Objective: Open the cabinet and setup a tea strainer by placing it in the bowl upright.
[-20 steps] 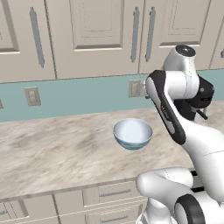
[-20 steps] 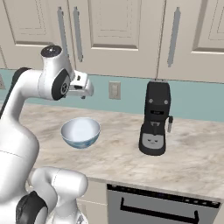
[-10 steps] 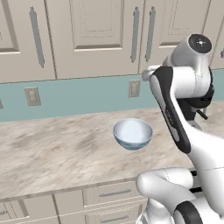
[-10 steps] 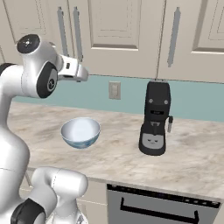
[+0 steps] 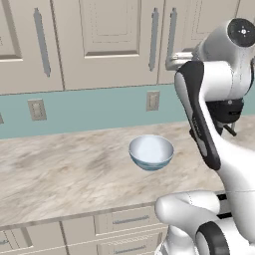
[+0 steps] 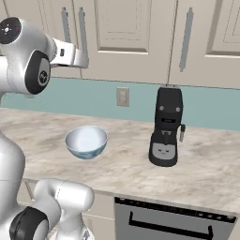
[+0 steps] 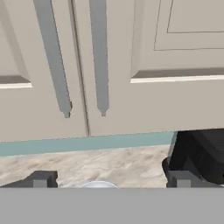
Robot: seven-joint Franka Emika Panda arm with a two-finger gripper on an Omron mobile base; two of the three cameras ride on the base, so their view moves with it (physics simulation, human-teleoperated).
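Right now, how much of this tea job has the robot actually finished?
Nothing looks finished yet. The cabinet doors are shut, so no strainer can be seen. In hand: the open gripper is raised facing the two door handles, touching neither. The bowl waits on the counter. Left: opening the cabinet and standing the strainer in the bowl.

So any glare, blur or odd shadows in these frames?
Left base view: flat, even render light, no visible shadow under the bowl. Right base view: no glare on the black coffee machine. Hand view: cabinet handles look soft and upscaled.
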